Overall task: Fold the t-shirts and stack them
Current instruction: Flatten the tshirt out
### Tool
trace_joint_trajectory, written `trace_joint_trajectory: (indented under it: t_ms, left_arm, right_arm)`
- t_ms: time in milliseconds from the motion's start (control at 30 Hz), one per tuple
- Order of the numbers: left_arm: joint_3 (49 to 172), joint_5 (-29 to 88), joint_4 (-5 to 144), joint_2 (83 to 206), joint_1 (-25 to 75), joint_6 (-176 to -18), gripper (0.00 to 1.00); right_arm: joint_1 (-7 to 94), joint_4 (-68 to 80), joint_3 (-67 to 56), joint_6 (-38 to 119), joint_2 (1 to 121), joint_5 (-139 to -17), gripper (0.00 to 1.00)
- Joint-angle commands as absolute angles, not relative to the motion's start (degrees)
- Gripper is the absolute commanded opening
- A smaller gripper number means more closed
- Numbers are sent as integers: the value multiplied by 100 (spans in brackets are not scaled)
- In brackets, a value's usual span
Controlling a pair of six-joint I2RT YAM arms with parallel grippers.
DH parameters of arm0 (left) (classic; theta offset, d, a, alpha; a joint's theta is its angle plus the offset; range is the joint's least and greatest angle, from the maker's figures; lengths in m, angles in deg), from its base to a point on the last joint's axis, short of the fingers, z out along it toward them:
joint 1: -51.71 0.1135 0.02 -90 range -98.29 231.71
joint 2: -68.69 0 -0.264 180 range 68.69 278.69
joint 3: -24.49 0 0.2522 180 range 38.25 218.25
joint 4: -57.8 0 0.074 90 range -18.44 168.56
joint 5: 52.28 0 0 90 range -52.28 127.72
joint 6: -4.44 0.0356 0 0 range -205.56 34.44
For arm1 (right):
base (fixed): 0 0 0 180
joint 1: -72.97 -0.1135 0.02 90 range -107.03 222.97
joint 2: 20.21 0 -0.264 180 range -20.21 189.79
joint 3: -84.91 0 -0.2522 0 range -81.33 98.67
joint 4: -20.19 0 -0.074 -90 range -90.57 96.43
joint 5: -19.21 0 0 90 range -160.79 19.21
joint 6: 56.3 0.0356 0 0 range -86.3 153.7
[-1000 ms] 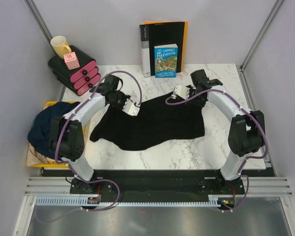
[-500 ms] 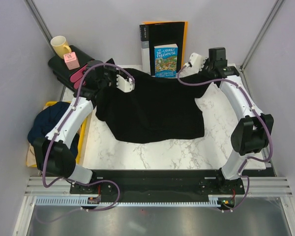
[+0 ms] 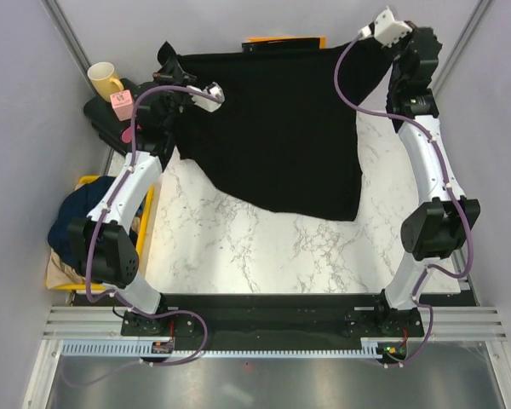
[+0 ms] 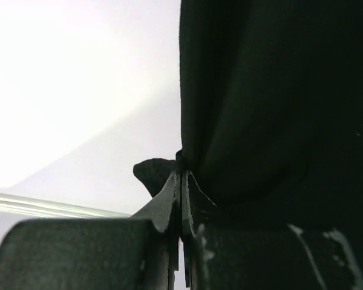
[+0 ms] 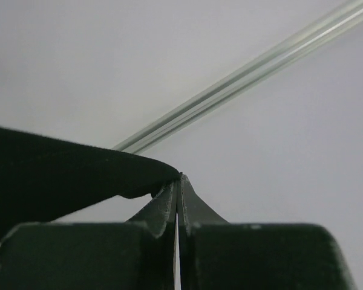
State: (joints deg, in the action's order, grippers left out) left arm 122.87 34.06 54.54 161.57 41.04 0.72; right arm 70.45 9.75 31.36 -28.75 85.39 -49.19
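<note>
I have the black t-shirt (image 3: 281,128) held up at the far end of the marble table (image 3: 255,247), stretched wide between both arms. The left gripper (image 3: 172,66) is pinched tight on the shirt's far-left corner. In the left wrist view its fingertips (image 4: 166,202) meet with no gap, a small tuft of black cloth pokes out to their left, and the rest of the cloth hangs off to the right. The right gripper (image 3: 366,36) is likewise clamped on the far-right corner. In its wrist view the fingertips (image 5: 163,205) press together on a thin edge of fabric that runs off to the left. From above, the shirt spreads as a broad dark sheet whose lower edge slants down toward the right-middle of the table; I cannot tell whether that edge touches the marble. A sliver of the orange binder (image 3: 285,39) shows above the shirt's top edge. Off the table's left side, a dark navy t-shirt (image 3: 81,209) sits bunched in a yellow bin (image 3: 145,213), with a tan t-shirt (image 3: 64,271) showing under it. At the far left, a yellow mug (image 3: 105,79) and a pink block (image 3: 123,106) rest on a black case (image 3: 111,119).
</note>
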Motion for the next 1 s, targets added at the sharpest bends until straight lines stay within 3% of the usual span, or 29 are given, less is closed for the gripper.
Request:
trace_joint_trajectory:
  t_ms: [0,133,267,400,567,733,967]
  left_arm:
    - [12929,3228,3975,16176,4222,-171,2]
    - [13343,3210,3439,16326,4231,-267,2]
    - [12722,3149,3814,15721,4240,-557,2]
    - [11544,2842,5350,14536,4249,-900,2]
    - [10444,1832,8558,12780,4266,-1189,2]
    - [10837,1671,9880,11853,4275,-1998,2]
    - [11936,1979,9759,12124,4266,-1763,2]
  right_arm:
    - [7156,2330,4072,-3142,8763,-4311,0]
    - [7235,2366,4541,-3082,8861,-4258,0]
    - [7271,1550,3912,-2642,8273,-4713,0]
    - [7551,-152,2873,-2615,7194,-5942,0]
    - [7762,-2526,1984,-2738,6198,-7262,0]
    - [7903,-4924,3063,-2887,5846,-8186,0]
    - [7903,-4008,4593,-2940,6090,-7318,0]
